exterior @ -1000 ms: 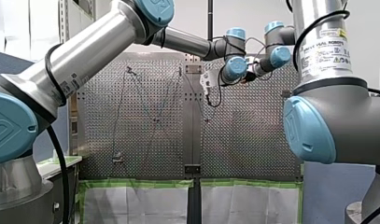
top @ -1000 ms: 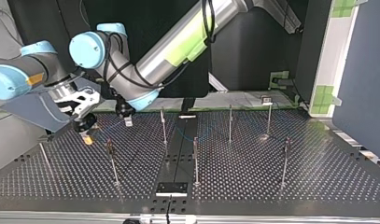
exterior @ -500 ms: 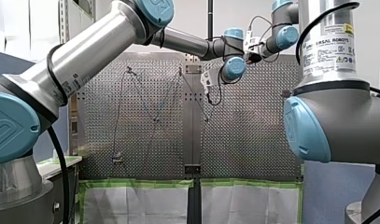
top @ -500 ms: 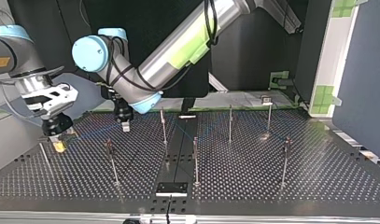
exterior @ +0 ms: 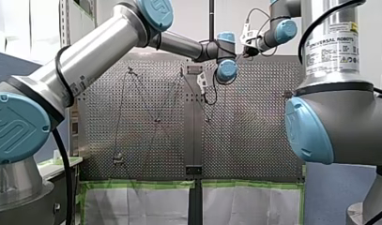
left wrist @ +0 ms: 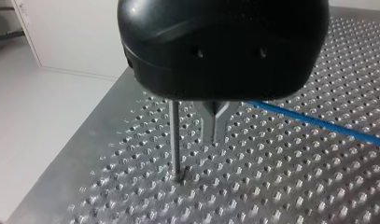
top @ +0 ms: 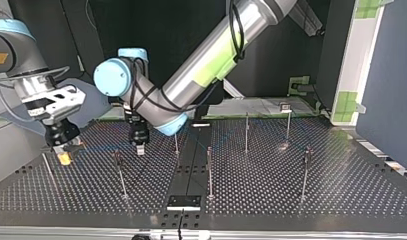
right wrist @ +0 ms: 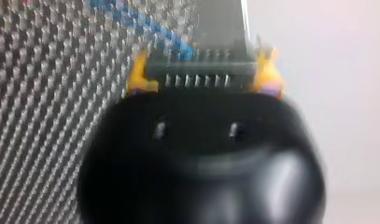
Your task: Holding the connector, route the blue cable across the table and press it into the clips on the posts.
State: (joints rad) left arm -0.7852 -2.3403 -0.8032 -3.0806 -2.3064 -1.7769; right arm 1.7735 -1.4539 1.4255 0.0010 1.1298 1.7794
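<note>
R claw [top: 64, 156], yellow pads [right wrist: 140, 77], is clamped on the dark rectangular multi-pin connector [right wrist: 201, 77]. In top view it hangs high over the perforated metal table [top: 341, 190], well to the view's left of the small black rectangular plate [top: 183, 202] and farther back. The thin blue cable [left wrist: 318, 123] runs from the connector, faint, above the table toward L claw [top: 140, 151], which points down left of the plate and behind it, approx. midway betw. connector and plate. L claw's metal fingers [left wrist: 208, 123] are pressed together, narrow. The cable reaches their base from one side but the black body hides it there, so can't tell if it's pinched. In the way: slim upright metal posts [top: 209, 170] stand all round, w/ one straight behind the plate, one to its left betw. plate and R claw, and more to its right. In L wrist view one of them stands just beside the fingers, not touching. Green tape strips [top: 301, 80] lie far behind the plate, to its right.
</note>
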